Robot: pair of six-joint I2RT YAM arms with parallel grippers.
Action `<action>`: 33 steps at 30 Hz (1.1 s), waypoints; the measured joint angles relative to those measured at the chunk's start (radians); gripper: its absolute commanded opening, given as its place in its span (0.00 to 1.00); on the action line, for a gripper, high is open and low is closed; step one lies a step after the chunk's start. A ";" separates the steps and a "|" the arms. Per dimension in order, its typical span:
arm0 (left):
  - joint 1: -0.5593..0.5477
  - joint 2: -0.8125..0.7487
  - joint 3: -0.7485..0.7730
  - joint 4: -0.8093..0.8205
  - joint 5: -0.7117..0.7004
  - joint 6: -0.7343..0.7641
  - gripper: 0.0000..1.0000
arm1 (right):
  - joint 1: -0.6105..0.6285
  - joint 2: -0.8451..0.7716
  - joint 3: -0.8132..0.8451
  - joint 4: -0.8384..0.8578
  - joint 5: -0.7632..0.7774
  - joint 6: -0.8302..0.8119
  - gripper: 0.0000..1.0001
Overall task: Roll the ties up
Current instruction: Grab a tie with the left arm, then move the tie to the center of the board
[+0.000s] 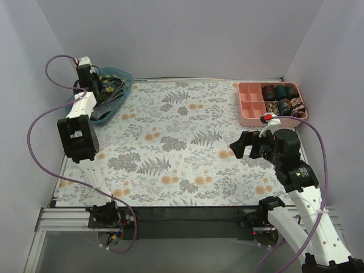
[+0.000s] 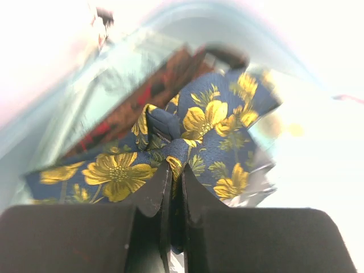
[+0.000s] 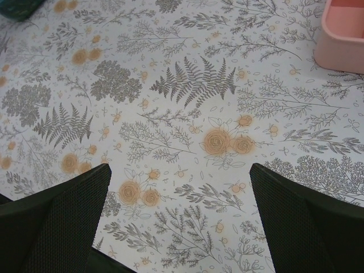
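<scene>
Ties (image 1: 112, 91) sit heaped in the blue basin (image 1: 128, 78) at the upper left of the overhead frame, with one greyish length lying inside the basin's near rim. The left gripper (image 1: 104, 87) is just above that heap. The left wrist view makes it plain: the two dark fingers (image 2: 153, 190) are pinched tight together at bottom centre, and a fold of the navy tie (image 2: 207, 122) with yellow flowers is caught between them. The fabric bunches up just above the tips and fans out to both sides. Behind it, upper left of that frame, lies a brown-red tie (image 2: 133, 105), blurred, against the pale basin wall.

Across the middle, nothing but cloth: ferns and orange blooms (image 3: 193, 85).

Over to the right, the right gripper (image 1: 244, 144) hangs above the cloth at centre right, jaws spread wide and holding nothing. In its own camera the fingers (image 3: 62, 219) sit far apart in the bottom corners, with the pattern showing between them. At upper right stands the pink tray (image 1: 250, 108), divided into compartments, and the rolled ties (image 1: 281, 98) fill its right-hand ones in two rows, dark coils above and patterned ones below. A corner of that tray (image 3: 341, 34) peeks into the right wrist view, top right.
</scene>
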 measured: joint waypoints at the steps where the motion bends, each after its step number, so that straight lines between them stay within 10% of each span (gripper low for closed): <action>1: 0.000 -0.018 0.001 0.003 0.002 -0.001 0.00 | 0.000 0.000 0.000 -0.002 0.000 -0.001 0.98; 20: -0.035 -0.236 0.058 0.038 0.311 -0.222 0.00 | 0.000 -0.009 0.000 -0.002 -0.026 -0.027 0.99; 33: -0.515 -0.489 -0.188 0.058 0.393 -0.259 0.00 | 0.000 -0.009 0.043 -0.001 -0.041 -0.047 0.98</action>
